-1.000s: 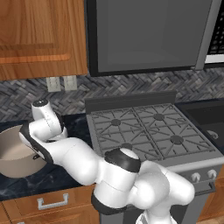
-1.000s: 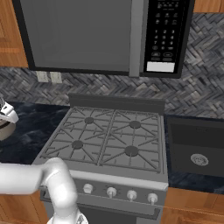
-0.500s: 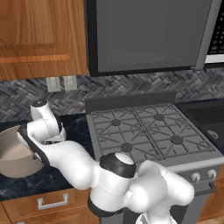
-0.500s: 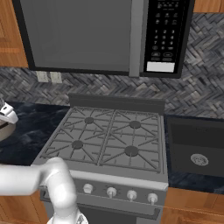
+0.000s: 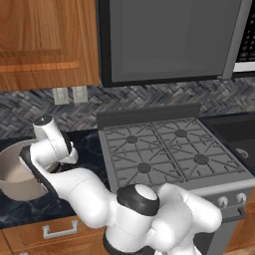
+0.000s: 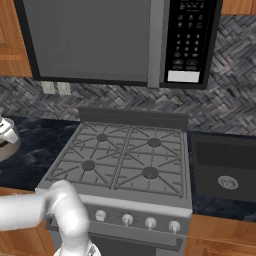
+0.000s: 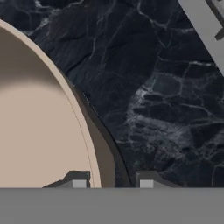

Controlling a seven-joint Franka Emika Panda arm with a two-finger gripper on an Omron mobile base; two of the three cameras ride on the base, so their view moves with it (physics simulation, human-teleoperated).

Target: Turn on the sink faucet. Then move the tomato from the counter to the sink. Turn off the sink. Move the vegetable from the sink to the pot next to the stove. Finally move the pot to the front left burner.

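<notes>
The beige pot stands on the dark counter left of the stove, with its edge in the right base view. In the hand view my gripper sits over the pot's right rim. One fingertip is inside the wall and the other outside, and the jaws are drawn in narrow on the rim. The white arm covers the grip in the left base view. The tomato is hidden. The front left burner is bare.
The dark sink basin lies right of the stove. A microwave hangs over the stove and wooden cabinets over the pot's counter. Dark marble counter runs between pot and stove edge.
The jaws have closed in from wide open to a narrow gap around the pot's rim. The arm has shifted slightly and the pot has stayed in place.
</notes>
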